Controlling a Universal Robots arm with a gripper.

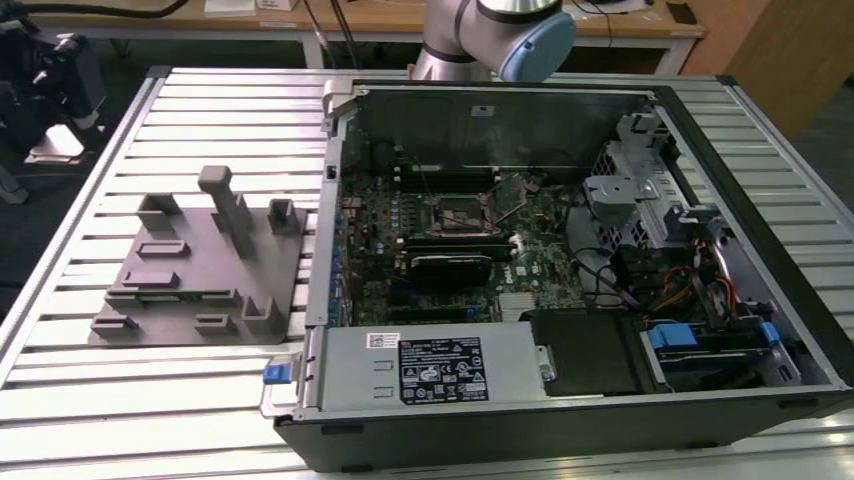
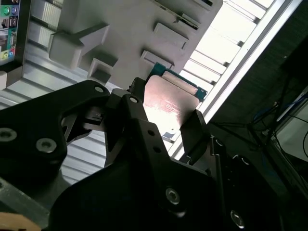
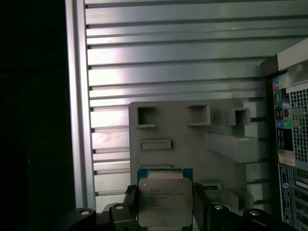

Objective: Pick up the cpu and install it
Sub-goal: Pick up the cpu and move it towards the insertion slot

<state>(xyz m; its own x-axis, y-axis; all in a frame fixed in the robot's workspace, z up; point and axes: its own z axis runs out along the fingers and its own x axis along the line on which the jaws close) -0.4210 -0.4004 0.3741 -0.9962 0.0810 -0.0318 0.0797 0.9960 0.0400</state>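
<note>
The cpu (image 3: 163, 199) is a flat square chip with a silvery top and a green rim, seen also in the second wrist view (image 2: 171, 96). My gripper (image 3: 164, 204) is shut on it, one black finger (image 3: 131, 196) on each of two opposite edges. In both wrist views the chip hangs well above the grey fixture plate (image 3: 183, 139), clear of its recesses and blocks. In the exterior view the black socket frame (image 1: 461, 212) lies on the motherboard in the middle of the open computer case (image 1: 747, 300).
The grey fixture plate (image 1: 200, 265), with raised blocks and a tall post (image 1: 224, 205), lies on the ribbed aluminium table (image 1: 80, 390) at the exterior view's left of the case. The arm's base (image 1: 494, 35) stands behind the case. Cables and drive bays crowd the case's right side.
</note>
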